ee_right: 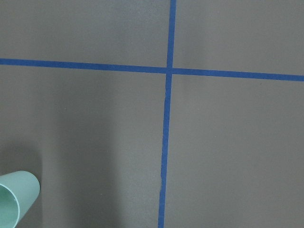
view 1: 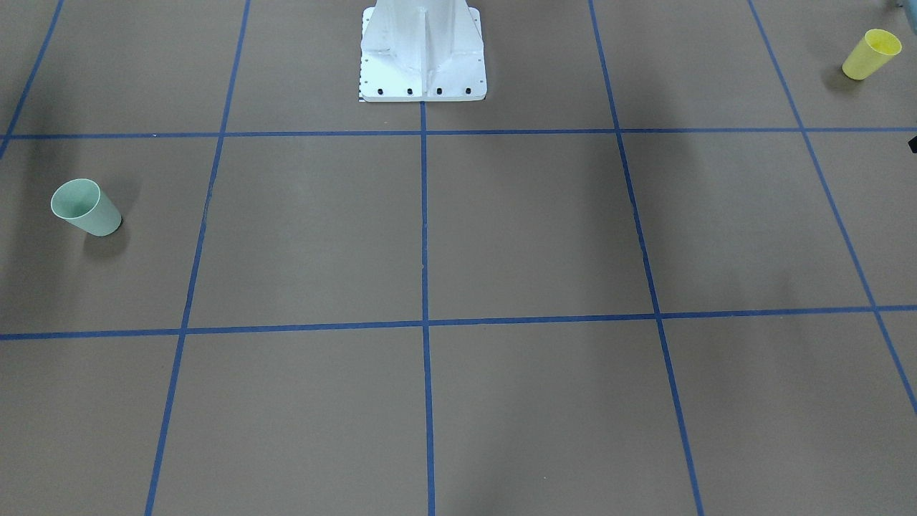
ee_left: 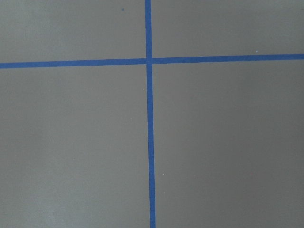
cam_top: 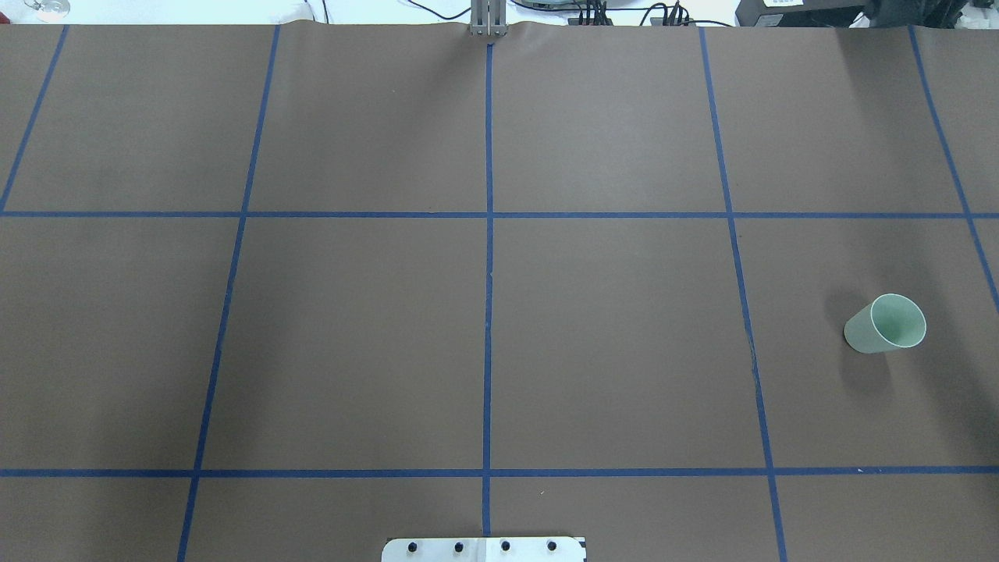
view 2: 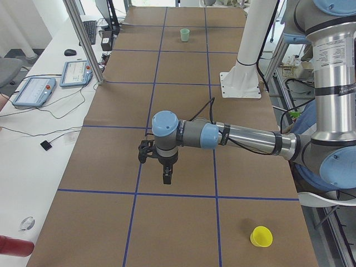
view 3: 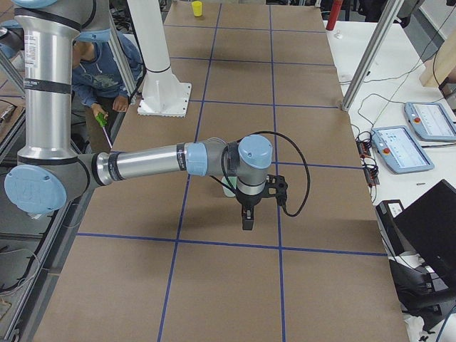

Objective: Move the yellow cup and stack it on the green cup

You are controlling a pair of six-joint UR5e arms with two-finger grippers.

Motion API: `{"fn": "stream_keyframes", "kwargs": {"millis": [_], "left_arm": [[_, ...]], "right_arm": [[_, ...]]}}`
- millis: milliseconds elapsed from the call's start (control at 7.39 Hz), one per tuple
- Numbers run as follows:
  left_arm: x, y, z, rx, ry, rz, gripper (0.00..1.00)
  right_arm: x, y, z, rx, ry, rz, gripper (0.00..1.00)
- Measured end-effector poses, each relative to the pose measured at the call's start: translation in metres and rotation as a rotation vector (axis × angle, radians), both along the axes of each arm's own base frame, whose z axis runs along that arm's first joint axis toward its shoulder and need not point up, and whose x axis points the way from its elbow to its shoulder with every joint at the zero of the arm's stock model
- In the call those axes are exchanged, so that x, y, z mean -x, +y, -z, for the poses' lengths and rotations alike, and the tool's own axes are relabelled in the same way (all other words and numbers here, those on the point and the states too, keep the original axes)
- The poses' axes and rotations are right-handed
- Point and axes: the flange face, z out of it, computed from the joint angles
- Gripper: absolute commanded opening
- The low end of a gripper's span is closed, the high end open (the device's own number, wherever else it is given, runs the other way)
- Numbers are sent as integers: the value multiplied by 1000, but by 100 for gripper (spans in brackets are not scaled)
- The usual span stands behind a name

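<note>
The yellow cup stands upright near the table's end on my left side; it also shows in the exterior left view and far off in the exterior right view. The green cup stands upright on my right side, at the bottom left of the right wrist view. My left gripper hangs above the table, well away from the yellow cup. My right gripper hangs near the green cup, which the arm partly hides. I cannot tell whether either is open or shut.
The white robot pedestal stands at the table's middle edge. Blue tape lines grid the brown table. A side bench with tablets and metal posts runs along the far edge. A person sits behind the robot.
</note>
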Motion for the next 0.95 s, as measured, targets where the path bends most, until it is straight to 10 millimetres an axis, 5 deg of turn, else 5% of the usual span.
{"fn": "stream_keyframes", "kwargs": {"millis": [948], "left_arm": [[0,2,-1,-24,4,0,100]], "right_arm": [[0,0,0,0,-6,0,100]]}}
